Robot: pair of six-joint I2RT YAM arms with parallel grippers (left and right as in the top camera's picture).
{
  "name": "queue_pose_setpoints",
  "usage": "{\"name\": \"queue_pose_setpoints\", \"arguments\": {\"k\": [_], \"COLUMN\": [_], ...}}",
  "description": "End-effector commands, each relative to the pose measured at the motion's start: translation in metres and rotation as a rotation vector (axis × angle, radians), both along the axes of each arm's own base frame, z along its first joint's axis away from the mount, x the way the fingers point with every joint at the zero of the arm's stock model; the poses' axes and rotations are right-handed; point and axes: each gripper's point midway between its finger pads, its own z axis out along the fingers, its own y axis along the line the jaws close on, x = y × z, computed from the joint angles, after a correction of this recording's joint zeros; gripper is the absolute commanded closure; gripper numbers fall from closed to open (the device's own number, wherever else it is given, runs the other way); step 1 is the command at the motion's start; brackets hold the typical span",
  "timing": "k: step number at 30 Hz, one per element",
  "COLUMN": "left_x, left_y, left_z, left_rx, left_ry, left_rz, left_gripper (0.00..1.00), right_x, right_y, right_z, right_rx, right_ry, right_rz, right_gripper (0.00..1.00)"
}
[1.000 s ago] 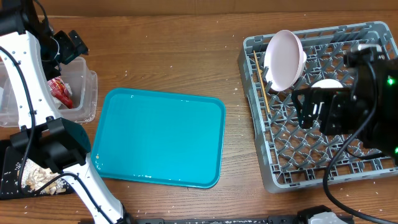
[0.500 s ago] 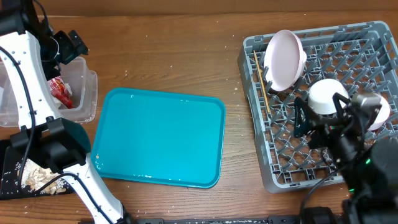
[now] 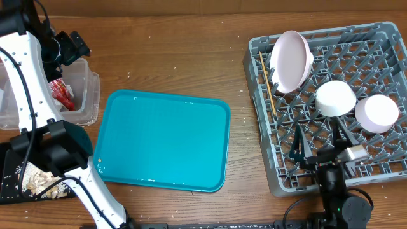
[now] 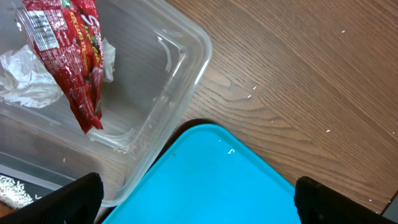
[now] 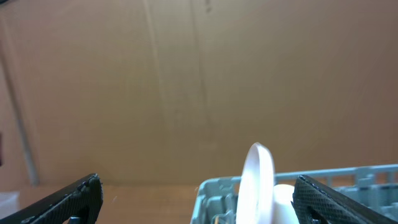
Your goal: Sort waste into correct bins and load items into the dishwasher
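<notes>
The right claw [image 3: 318, 140] is spread wide and nothing is held in it. It is poised over the front edge of the grey rack [image 3: 267, 172]. In the rack the pink plate [image 3: 290, 60] is stood on edge, and the chopsticks [image 3: 266, 83] are laid along the left side. The white bowl [image 3: 335, 98] and what is taken for the white cup [image 3: 376, 113] are set side by side among the pegs.

The left claw [image 4: 199, 196] is likewise opened wide and empty above the corner of the clear tub [image 4: 180, 68]. The red wrapper [image 4: 68, 56] and the tissue [image 4: 25, 81] lie in that tub. Rice scraps [image 3: 35, 181] are seen on the black tray [image 3: 9, 166].

Trouble is most likely to be caused by the right claw. If it were swung low across the rack, a finger could be caught on a peg, or the bowl could be knocked against the cup. The plate, propped only on its rim, could be tipped by a light nudge. On the left, the tub's rim could be struck if the claw were lowered straight down.
</notes>
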Motion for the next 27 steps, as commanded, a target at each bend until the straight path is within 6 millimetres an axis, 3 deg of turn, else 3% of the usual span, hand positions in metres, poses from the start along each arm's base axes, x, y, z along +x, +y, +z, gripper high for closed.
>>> {"name": "queue_pose_setpoints", "arguments": {"k": [1, 14, 20, 27], "left_x": [0.002, 0.002, 0.002, 0.002], "left_y": [-0.002, -0.002, -0.002, -0.002], "left_z": [0.008, 0.008, 0.008, 0.008], "left_rx": [0.015, 0.015, 0.015, 0.015], "left_ry": [-0.022, -0.022, -0.022, -0.022], "left_rz": [-0.021, -0.021, -0.021, -0.021], "left_gripper": [0.0, 0.0, 0.0, 0.0], "right_x": [-0.003, 0.012, 0.015, 0.015], "right_y": [-0.024, -0.028, -0.028, -0.026], "right_z": [0.007, -0.046, -0.092, -0.092], "right_rx": [0.05, 0.027, 0.01, 0.009], "right_ry": [-0.062, 0.163, 0.348, 0.347], "right_rz": [-0.127, -0.16, -0.161, -0.154], "right_gripper": [0.0, 0.0, 0.0, 0.0]}}
